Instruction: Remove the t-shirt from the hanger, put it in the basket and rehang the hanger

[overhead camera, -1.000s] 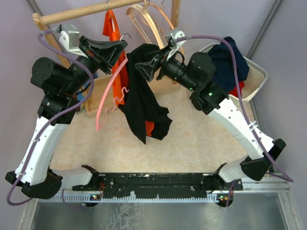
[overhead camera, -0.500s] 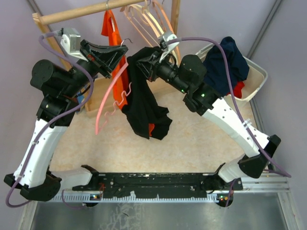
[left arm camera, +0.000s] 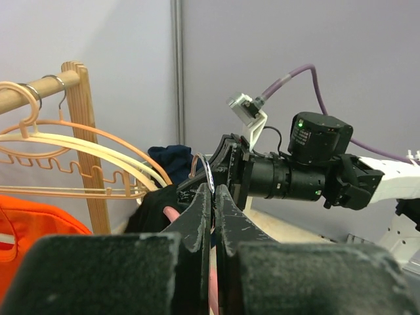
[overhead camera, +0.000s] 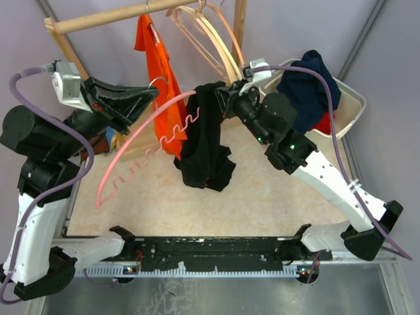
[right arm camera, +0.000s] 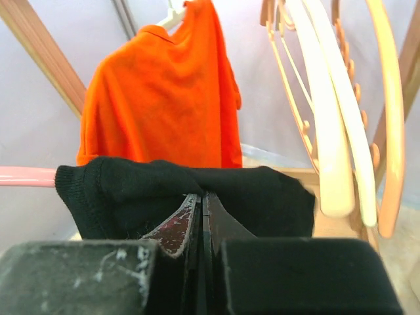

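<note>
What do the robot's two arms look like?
The left arm and right arm have white lower shells and bulky black joints. A purple cable loops along each. The left gripper and right gripper have black tapered fingers.

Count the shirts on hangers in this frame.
2. An orange shirt hangs on the wooden rail; a black t-shirt drapes the end of the pink hanger held by the left hand. Clothes heaped in the bin are off hangers. None looks hidden.

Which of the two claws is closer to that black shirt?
The right. The right claw is pinching the black shirt at its top edge. The left claw holds the hook of the pink hanger, off to the shirt's left.
</note>
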Available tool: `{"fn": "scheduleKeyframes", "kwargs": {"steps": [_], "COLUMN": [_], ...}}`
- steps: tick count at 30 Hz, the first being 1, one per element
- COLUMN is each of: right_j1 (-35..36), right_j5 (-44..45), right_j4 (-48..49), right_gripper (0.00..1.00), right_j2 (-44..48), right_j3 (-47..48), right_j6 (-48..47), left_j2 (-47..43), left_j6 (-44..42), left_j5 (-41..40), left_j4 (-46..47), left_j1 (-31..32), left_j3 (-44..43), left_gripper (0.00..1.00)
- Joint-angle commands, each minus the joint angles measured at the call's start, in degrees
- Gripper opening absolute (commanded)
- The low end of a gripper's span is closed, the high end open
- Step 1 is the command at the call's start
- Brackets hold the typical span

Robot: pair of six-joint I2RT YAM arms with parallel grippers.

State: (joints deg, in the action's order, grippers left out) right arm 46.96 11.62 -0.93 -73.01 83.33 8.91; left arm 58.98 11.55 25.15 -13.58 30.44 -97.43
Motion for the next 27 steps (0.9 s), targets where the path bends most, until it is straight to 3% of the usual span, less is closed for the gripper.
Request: {"fn": "scheduleKeyframes", "kwargs": {"steps": [1,10,18,27], "right_j1": [-0.50,-1.35,-4.57,-15.27], "right_j5": [4.55,6.74,8.87,9.86], "right_j4": [1.77,0.99,-1.72,-4.22], "right_gripper": [0.00,0.00,0.00,0.00], "right_j2": [3.69,8.15,13.26,13.21], "right_j3": [-2.93,-11.11,-16.01,-6.29], "right_j6": [1.03,2.36,3.19,-4.77], "left_j2": [-0.28,-3.88,-6.06,-6.31], "left_j6": [-0.22,0.14,1.31,2.54], "left_j5": [2.06,-0.64,-3.59,-6.59], "left_j4": [-4.73,-9.06,-6.12,1.72], "left_j1": [0.04,-0.02,0.00,-0.02], "left_j3": [-4.51,-4.92,-4.39,1.72], "left_gripper": [0.00,0.00,0.00,0.00]}}
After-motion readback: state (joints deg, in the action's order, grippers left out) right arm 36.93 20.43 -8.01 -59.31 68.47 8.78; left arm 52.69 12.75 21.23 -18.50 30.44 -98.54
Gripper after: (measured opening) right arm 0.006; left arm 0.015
